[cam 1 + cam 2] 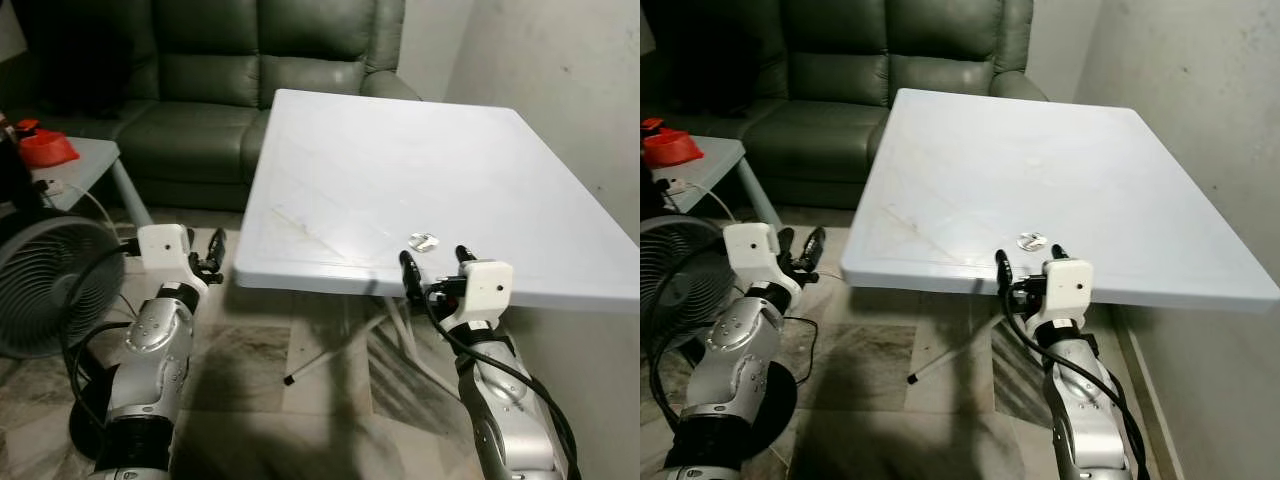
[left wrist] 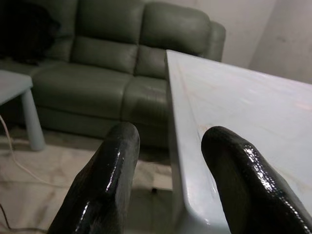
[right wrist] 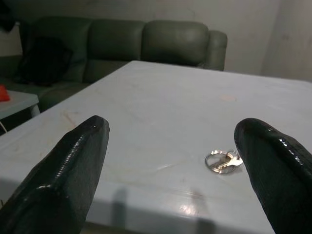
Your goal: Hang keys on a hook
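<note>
One set of keys [image 3: 224, 162] lies near the front edge of one white table [image 1: 420, 160]. One green sofa [image 1: 250, 70], one floor fan [image 1: 45, 285], one small side table [image 1: 85, 165], two grippers: left [image 1: 212, 252], right [image 1: 437, 268].

Light: dim room; the white table [image 1: 400, 190] is the brightest surface, lit from above.
Glare: soft sheen near the keys [image 3: 223, 161] and a gloss streak on the right gripper's [image 3: 173, 180] fingers [image 3: 273, 170].
Shadows: dark patch on the floor [image 1: 270, 380] under the table; the sofa [image 1: 250, 70] sinks into gloom.
Focus: head views fairly sharp, slightly grainy; in the wrist views the background is soft.
Colour: cool, greyish cast.
</note>
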{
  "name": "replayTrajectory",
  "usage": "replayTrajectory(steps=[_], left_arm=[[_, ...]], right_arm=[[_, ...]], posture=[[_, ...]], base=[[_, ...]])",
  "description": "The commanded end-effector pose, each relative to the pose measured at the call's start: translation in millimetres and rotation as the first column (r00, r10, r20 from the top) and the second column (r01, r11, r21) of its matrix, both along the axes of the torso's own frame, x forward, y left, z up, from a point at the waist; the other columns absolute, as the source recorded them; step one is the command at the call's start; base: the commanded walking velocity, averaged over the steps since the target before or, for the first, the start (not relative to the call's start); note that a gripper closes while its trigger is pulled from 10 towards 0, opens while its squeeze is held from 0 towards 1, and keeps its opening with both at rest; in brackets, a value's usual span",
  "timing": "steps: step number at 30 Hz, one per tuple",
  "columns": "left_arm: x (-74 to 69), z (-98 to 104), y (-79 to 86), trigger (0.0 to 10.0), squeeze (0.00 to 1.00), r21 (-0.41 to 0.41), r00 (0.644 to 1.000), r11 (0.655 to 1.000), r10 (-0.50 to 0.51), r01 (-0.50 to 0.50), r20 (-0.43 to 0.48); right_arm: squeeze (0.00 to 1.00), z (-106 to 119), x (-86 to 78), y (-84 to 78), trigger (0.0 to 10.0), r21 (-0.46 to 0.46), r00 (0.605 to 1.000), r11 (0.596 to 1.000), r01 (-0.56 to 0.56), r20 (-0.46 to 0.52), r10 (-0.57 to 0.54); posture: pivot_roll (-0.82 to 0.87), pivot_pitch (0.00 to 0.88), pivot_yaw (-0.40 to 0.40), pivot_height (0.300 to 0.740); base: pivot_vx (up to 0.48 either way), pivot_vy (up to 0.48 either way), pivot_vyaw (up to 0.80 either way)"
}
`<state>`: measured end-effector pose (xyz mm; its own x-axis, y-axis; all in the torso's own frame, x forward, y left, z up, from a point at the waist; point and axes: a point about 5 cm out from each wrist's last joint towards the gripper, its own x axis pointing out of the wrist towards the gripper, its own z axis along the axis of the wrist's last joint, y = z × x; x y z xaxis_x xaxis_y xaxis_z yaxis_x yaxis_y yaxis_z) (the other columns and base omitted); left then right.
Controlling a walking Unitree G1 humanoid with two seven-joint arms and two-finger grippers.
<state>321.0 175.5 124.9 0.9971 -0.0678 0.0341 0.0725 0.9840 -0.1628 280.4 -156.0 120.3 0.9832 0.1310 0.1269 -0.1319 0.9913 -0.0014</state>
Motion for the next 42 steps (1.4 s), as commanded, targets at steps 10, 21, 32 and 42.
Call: replayTrajectory(steps=[10,21,32,42], left_arm=[[0.1,-0.5,-10.7,10.0,0.00,0.035,0.998,0.997,-0.064,0.064,-0.016],[0.6,-0.5,-13.6,10.0,0.00,0.038,0.996,0.996,-0.082,0.083,-0.019],[1.1,-0.2,-14.9,10.0,0.00,0.036,0.996,0.995,-0.089,0.089,-0.019],[1.8,-0.2,-16.4,10.0,0.00,0.025,0.995,0.995,-0.093,0.093,-0.022]], right_arm=[[0.00,2.2,0.2,-5.6,10.0,-0.012,1.000,1.000,0.003,0.000,-0.003],[0.00,2.1,0.8,-4.1,10.0,-0.016,1.000,1.000,-0.008,0.001,0.008],[0.00,2.0,0.6,-3.1,10.0,-0.018,1.000,1.000,-0.018,0.001,0.018],[0.00,1.7,-0.1,-4.2,10.0,-0.020,1.000,1.000,-0.016,0.000,0.016]], posture=[[-0.11,0.013,-0.030,0.724],[-0.11,0.003,-0.030,0.724],[-0.11,0.000,-0.031,0.724],[-0.11,0.000,-0.031,0.724]], base=[[0.000,0.000,0.00],[0.000,0.000,0.00],[0.024,0.000,0.00],[0.302,0.000,0.00]])
